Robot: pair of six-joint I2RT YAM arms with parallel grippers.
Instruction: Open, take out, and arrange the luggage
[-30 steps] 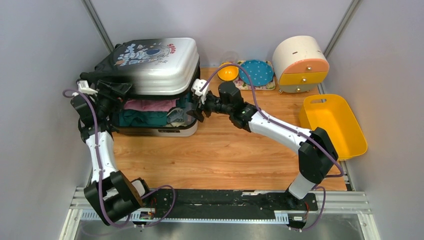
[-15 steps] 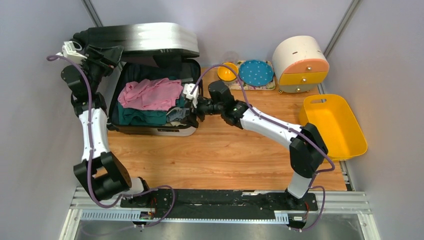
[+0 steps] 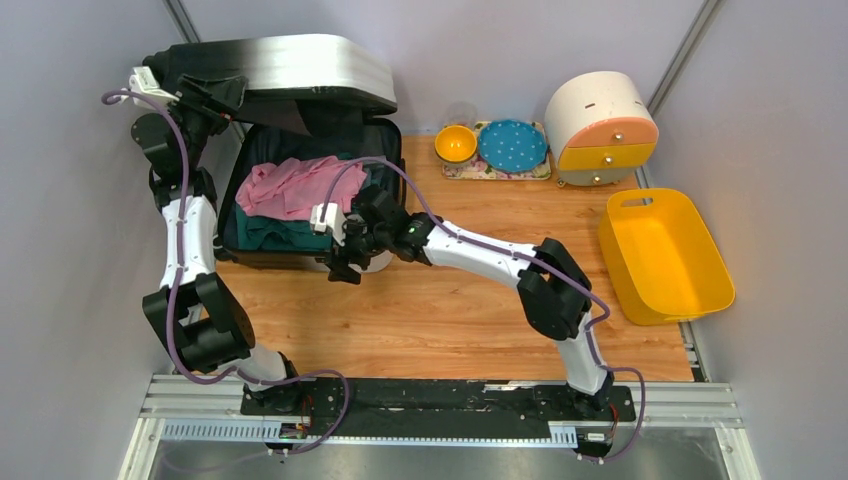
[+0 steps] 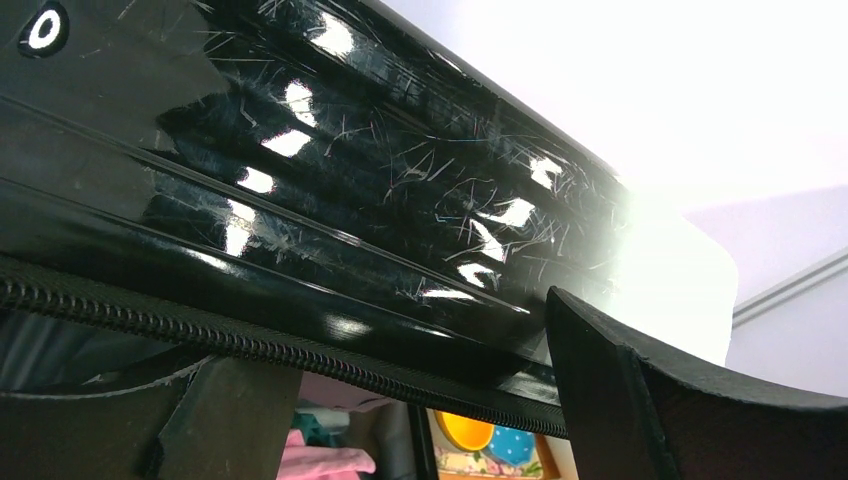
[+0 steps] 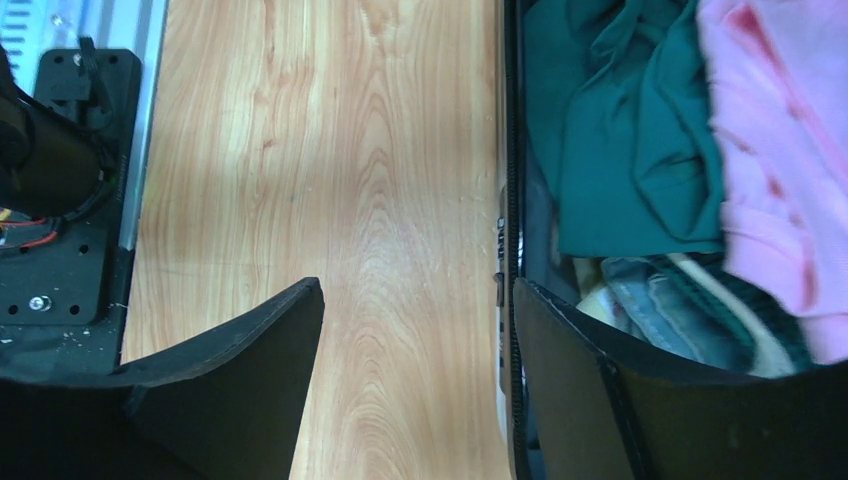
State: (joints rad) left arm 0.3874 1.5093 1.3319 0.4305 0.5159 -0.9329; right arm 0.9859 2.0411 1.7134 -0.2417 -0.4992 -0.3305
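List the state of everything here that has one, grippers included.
luggage: open, clothes packed inside.
lid: raised upright.
left gripper: open, jaws either side of the lid's edge.
right gripper: open, empty, above the luggage's near edge.
drawer box: all three drawers shut.
yellow bin: empty.
orange bowl: upright, empty.

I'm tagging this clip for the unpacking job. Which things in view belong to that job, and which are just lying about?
Belongs to the job: the luggage, lid raised; pink garment and teal garment inside it; left gripper at the lid; right gripper, open, at its front edge.
Just lying about: yellow bin; round drawer box; orange bowl; blue plate.
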